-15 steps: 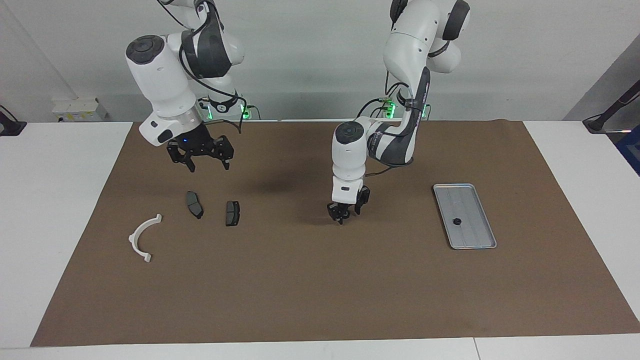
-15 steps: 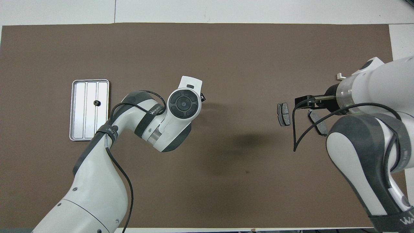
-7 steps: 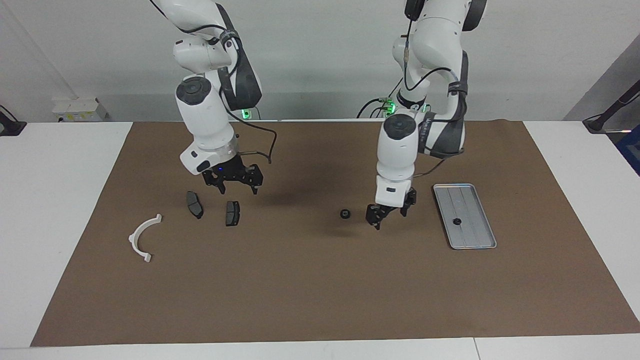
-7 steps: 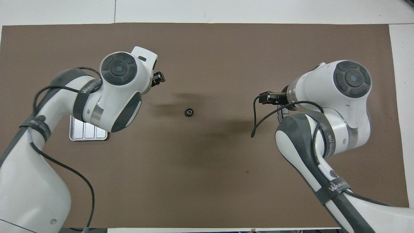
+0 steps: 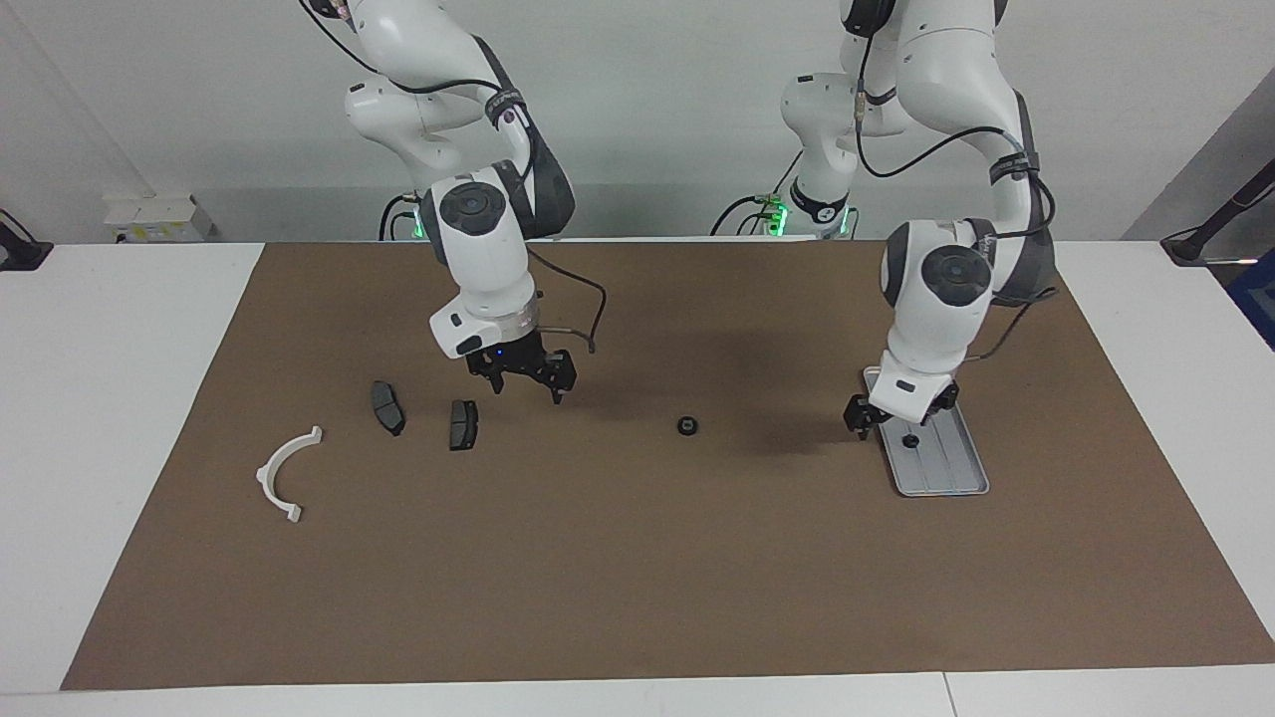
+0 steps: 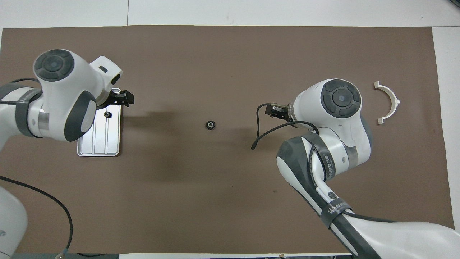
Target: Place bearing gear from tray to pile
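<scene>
One small black bearing gear [image 5: 686, 425] [image 6: 210, 125] lies alone on the brown mat mid-table. A second bearing gear [image 5: 909, 439] [image 6: 106, 114] sits in the silver tray [image 5: 951, 476] [image 6: 99, 145] at the left arm's end. My left gripper [image 5: 898, 412] [image 6: 122, 98] hangs open and empty over the tray's rim, close to that gear. The pile is a white half-ring bracket [image 5: 284, 468] [image 6: 390, 102] and two dark pads [image 5: 387, 406] [image 5: 463, 424]. My right gripper [image 5: 528, 386] [image 6: 276, 109] hangs open and empty over the mat, between the pads and the loose gear. The right arm hides the pads in the overhead view.
The brown mat [image 5: 637, 578] covers most of the white table [image 5: 120, 398]. Bare mat lies between the loose gear and the pile, and along the edge farthest from the robots.
My left gripper opened and left the gear on the mat mid-table, then swung back over the tray. My right gripper moved from above the pads toward the middle of the table.
</scene>
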{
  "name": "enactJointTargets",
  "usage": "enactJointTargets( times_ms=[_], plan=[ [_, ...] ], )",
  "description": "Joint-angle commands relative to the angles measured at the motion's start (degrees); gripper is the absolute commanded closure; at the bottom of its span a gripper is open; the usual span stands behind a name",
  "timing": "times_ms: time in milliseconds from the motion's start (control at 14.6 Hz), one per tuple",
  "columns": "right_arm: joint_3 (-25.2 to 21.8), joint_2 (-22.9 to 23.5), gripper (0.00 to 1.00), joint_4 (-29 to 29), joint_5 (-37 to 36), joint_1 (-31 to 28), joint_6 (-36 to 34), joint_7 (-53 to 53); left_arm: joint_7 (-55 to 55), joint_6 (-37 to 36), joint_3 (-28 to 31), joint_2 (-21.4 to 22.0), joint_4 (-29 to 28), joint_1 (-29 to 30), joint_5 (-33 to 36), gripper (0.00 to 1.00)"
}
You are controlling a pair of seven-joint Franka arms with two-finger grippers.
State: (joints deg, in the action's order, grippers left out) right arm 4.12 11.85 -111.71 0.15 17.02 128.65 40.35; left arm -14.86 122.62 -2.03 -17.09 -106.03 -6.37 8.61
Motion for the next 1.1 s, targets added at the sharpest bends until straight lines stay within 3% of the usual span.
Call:
enactJointTargets(
  times_ms=[0, 274, 616, 1027],
  plan=[
    [0.0, 2.6, 0.01, 2.5, -1.0, 2.0, 0.6, 4.9, 6.3, 9.0, -0.7, 3.4, -8.4, 3.5, -1.8, 0.0],
    [0.0, 6.5, 0.0, 7.5, -1.4, 5.0, -0.9, 8.1, 9.9, 10.9, -0.8, 2.6, -9.2, 6.0, -2.7, 0.0],
    [-0.1, 16.4, 0.0, 20.5, -7.4, 11.0, -6.7, 19.3, 12.7, 12.4, -0.8, 0.9, -9.2, 6.8, -3.9, 0.0],
    [-0.1, 26.5, 0.0, 35.2, -8.4, 15.2, -13.1, 26.7, 12.7, 14.8, -0.8, -0.7, -9.4, 6.6, -3.9, 0.0]
  ],
)
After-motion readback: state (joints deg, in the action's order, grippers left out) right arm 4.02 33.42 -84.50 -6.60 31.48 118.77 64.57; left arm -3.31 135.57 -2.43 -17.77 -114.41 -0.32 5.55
